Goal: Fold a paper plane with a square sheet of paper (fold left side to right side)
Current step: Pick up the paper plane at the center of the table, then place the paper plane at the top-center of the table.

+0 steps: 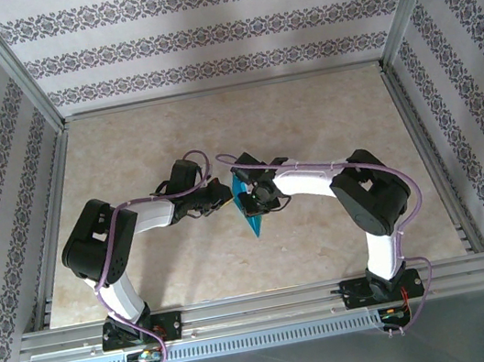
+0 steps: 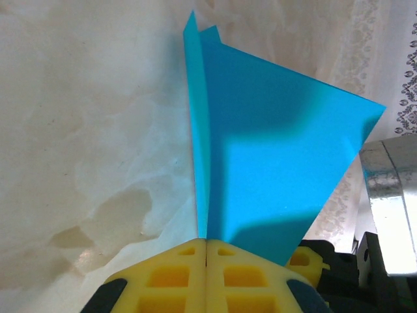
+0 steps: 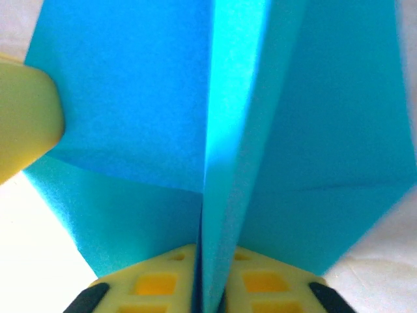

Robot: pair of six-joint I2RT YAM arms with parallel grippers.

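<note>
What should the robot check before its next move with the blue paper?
1. Left pincer shut on the thin creased teal-blue paper sheet: ok.
2. Right pincer shut on the same sheet: not yet.
3. Middle crease runs straight out of the left pincer: ok.
4. No tears in the sheet where it shows: ok.
5. Sheet's lowest point clear of the beige marbled table: cannot tell.

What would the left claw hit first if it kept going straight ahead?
The folded blue paper: the left claw is pinching its crease. Just beyond, the right claw, closing on the same paper, probably comes next; depth is unclear.
</note>
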